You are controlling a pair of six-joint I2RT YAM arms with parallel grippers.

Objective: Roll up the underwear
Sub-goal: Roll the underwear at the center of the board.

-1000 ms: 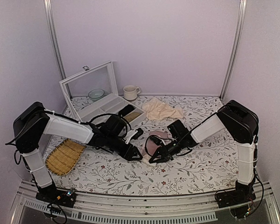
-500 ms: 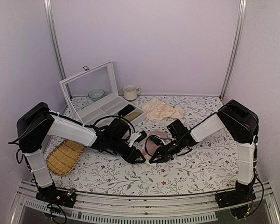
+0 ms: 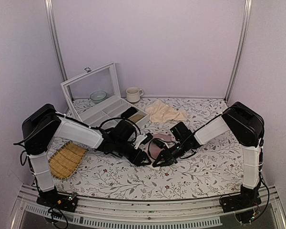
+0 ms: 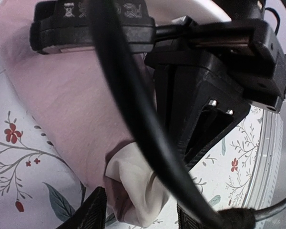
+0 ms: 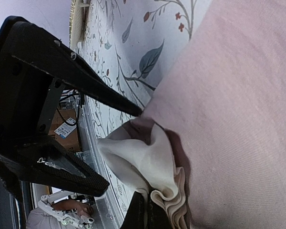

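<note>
- Lying near the middle of the table (image 3: 205, 176), the underwear (image 3: 158, 141) is a dusty-pink bundle. Its cream waistband (image 5: 142, 157) is bunched into a fold on the side facing the table's near edge.
- In the right wrist view the pink cloth fills the right side, and the cream fold juts out from it over the floral tabletop.
- The right gripper (image 3: 155, 163) is closed, pinching the layered cream fold. The layers show pressed between its two tips at the bottom of its own wrist view.
- The left gripper (image 3: 145, 161) reaches in from the table's left side with its jaws well apart, one finger on either side of the same cream fold.
- Its upper finger (image 5: 109, 95) touches the pink edge with its tip, just where the cream begins. The lower finger (image 5: 71, 174) is apart from the cloth, so this gripper clamps nothing.
- The two grippers' tips sit just beside each other at the near side of the bundle.
- In the left wrist view the right gripper's black body and a cable (image 4: 133, 119) cover much of the underwear.
- A pale beige cloth (image 3: 164, 113) lies crumpled toward the far edge, well apart from the underwear.
- A white box (image 3: 112, 109) with a raised glass lid stands near the far left corner, with a mug (image 3: 132, 94) beside it. A bowl (image 3: 98, 96) shows through the lid.
- A woven tray (image 3: 66, 160) lies at the left edge.
</note>
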